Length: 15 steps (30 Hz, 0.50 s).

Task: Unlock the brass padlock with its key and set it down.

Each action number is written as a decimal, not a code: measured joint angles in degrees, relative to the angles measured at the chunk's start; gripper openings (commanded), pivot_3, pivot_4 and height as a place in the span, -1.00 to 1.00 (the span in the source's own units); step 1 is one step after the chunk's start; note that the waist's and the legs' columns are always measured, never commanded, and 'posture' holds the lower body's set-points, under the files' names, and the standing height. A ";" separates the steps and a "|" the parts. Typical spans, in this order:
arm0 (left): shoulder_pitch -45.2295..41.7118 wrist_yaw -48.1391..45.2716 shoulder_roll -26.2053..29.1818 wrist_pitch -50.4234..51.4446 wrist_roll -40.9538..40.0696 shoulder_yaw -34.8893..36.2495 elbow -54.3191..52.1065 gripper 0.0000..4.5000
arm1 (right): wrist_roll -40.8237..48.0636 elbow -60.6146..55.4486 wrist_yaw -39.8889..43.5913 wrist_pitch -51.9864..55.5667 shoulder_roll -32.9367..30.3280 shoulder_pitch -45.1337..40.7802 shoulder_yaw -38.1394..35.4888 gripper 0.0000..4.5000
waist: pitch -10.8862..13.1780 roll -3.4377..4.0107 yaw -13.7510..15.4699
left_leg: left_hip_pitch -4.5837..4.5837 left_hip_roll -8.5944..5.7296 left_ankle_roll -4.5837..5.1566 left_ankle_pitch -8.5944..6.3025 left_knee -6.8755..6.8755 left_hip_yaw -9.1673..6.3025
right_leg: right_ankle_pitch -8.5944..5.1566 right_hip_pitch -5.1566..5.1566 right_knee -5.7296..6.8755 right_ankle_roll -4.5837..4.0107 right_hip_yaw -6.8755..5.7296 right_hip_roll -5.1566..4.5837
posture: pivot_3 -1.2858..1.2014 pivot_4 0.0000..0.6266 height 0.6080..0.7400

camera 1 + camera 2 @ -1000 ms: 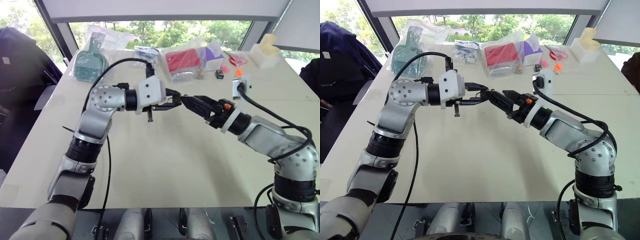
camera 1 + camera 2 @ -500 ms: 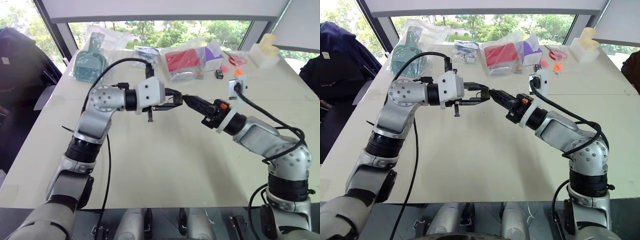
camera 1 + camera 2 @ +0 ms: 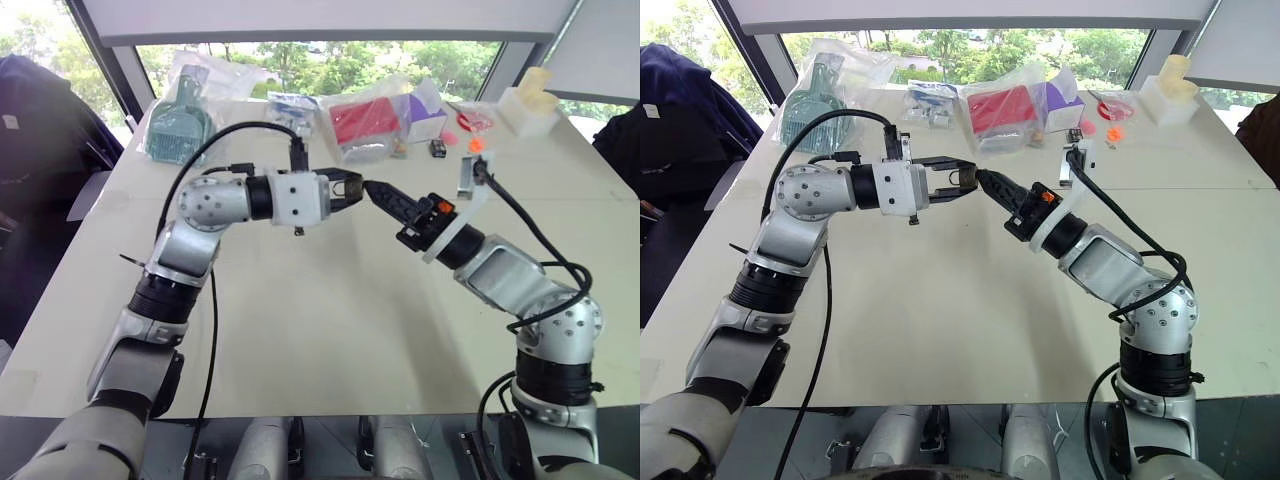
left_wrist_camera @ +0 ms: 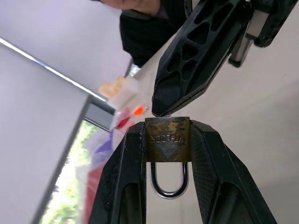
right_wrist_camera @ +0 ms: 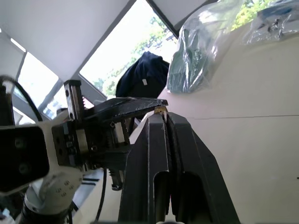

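Two grippers meet above the table [image 3: 330,330]: the left gripper [image 4: 167,140] clamps the padlock [image 4: 167,139] by its sides, shackle toward its wrist, keyhole end facing the closed right gripper [image 4: 161,109], whose tips touch that end, key hidden

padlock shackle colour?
Silvery; the brass padlock body is tarnished yellow-brass. Left wrist view shows it best.

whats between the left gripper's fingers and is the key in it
The brass padlock sits clamped between the left gripper, its silver shackle closed and looping back toward the wrist. The right gripper, shut, touches the padlock's far end; its fingertips cover the keyhole and any key.
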 measured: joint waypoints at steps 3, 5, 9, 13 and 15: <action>-0.34 3.58 0.13 -5.79 3.49 -0.38 2.75 -0.70 | 2.23 0.49 -3.83 -1.76 2.20 0.01 0.28 -0.98 | 0.00 0.00 0.00 | 0.00 0.00 -0.01 0.01 0.00 0.01 | 0.00 0.00 0.01 0.00 0.00 0.00 | 0.03 -0.52 0.93; -0.50 5.61 0.44 -9.28 5.29 -0.42 4.14 -0.70 | 3.65 0.57 -6.03 -2.88 3.51 0.00 0.47 -0.98 | 0.00 0.01 -0.01 | 0.00 0.00 -0.02 0.01 -0.01 0.02 | 0.00 -0.01 0.00 0.01 0.00 0.00 | 0.03 -0.52 0.93; -0.64 10.08 1.25 -15.76 9.46 -0.48 6.58 -0.70 | 6.90 0.70 -10.27 -4.95 5.43 -0.01 1.09 -0.98 | 0.00 0.01 0.00 | 0.00 0.00 -0.02 0.01 -0.03 0.02 | 0.00 -0.01 0.00 0.00 0.00 0.00 | 0.03 -0.52 0.93; -1.01 13.37 1.74 -19.82 12.52 -0.59 8.40 -0.70 | 9.31 0.76 -13.04 -6.61 6.36 -0.01 1.61 -0.98 | 0.00 0.01 -0.02 | 0.00 0.01 -0.02 0.01 -0.04 0.03 | 0.00 -0.01 0.00 0.01 0.00 0.00 | 0.03 -0.52 0.93; -1.19 15.24 1.92 -21.56 14.11 -0.60 9.12 -0.70 | 10.72 0.81 -14.38 -7.64 6.89 -0.07 1.79 -0.98 | 0.00 0.01 -0.05 | 0.00 0.01 -0.02 0.01 -0.04 0.03 | 0.01 -0.02 0.01 0.01 0.00 0.00 | 0.03 -0.52 0.93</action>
